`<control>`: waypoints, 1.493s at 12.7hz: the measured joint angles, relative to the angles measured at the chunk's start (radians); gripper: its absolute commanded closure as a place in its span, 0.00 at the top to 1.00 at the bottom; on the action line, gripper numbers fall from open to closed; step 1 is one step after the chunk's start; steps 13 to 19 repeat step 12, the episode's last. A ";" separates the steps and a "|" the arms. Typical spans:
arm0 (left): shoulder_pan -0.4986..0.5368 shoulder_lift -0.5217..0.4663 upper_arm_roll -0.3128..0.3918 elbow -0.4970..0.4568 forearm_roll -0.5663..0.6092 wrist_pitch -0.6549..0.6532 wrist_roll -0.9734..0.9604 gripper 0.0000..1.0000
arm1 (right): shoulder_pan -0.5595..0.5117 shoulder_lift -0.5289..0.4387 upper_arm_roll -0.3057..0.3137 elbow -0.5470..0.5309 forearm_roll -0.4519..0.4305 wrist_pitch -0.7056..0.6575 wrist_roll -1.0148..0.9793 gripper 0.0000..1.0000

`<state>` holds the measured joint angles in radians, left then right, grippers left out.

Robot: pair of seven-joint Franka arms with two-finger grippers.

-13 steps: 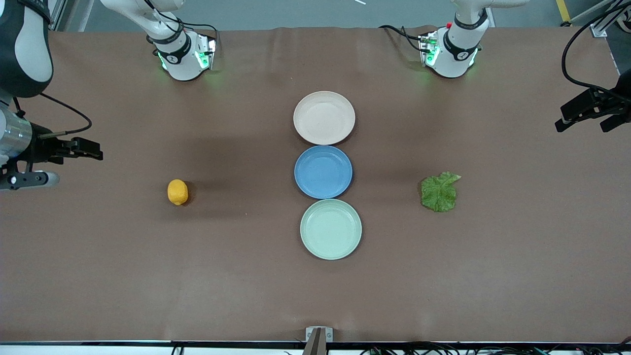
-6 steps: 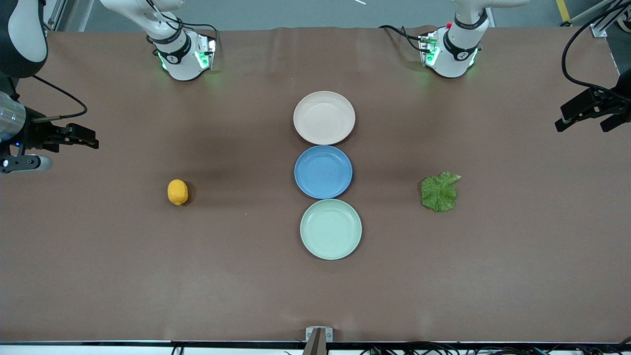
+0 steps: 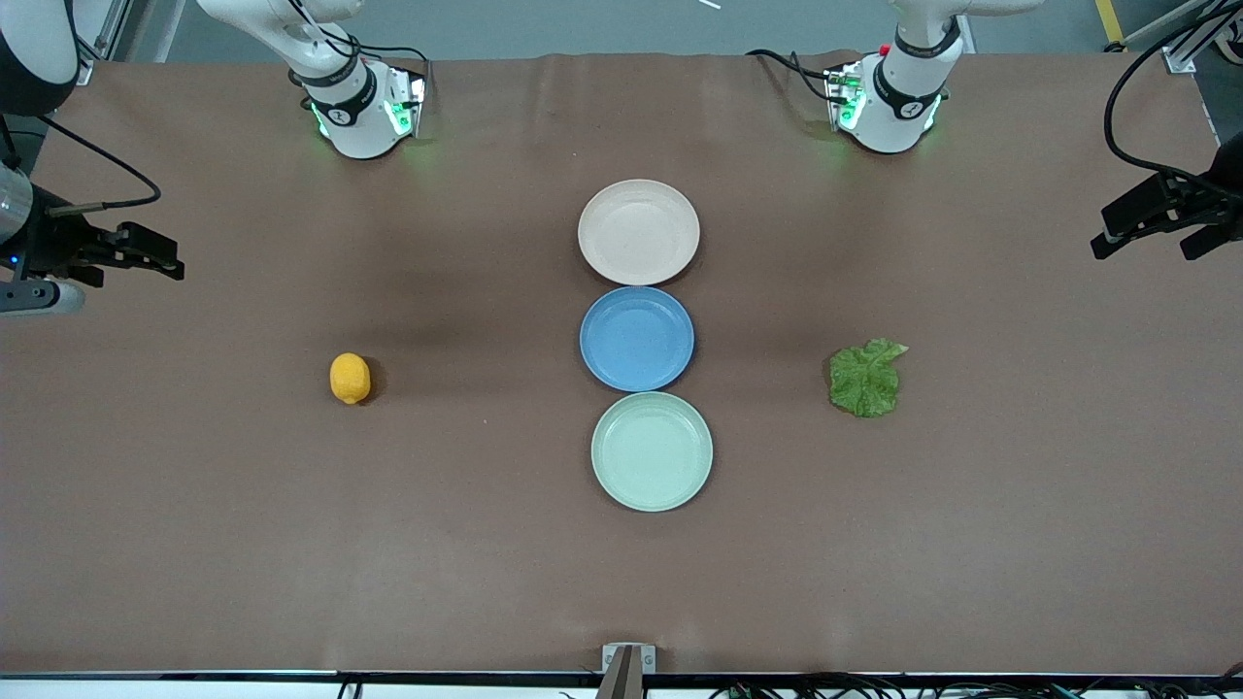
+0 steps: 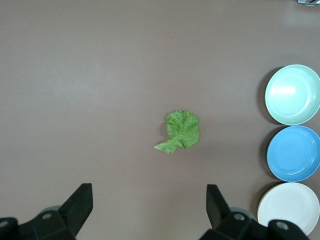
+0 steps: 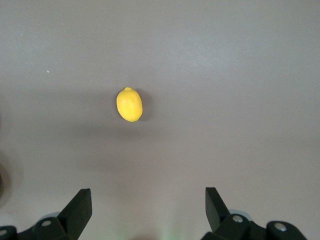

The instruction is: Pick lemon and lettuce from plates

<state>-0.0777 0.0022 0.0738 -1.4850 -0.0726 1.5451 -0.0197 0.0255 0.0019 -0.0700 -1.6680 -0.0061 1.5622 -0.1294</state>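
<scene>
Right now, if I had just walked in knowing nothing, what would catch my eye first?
A column of three plates down the table's middle: beige-pink plate, blue plate, then mint green plate nearest the front camera, all bare. The yellow lemon lies on the cloth toward the right arm's end, the green lettuce toward the left arm's. Both end effectors, right end effector and left end effector, hang open at the table's ends.

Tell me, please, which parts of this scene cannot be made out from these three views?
- Right wrist view: only the small yellow-orange lemon on the brown table shows; all three plates lie outside the frame.
- Left wrist view: the pale beige-pink round plate is cut by the frame edge.
- Front view: both arms' upper links leave the frame.
- Underside of the crinkled green lettuce leaf: hidden in every view.
</scene>
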 measured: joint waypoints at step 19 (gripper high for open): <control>0.000 0.000 0.000 0.000 0.000 0.000 0.000 1.00 | -0.029 -0.065 0.035 -0.092 0.000 0.068 0.002 1.00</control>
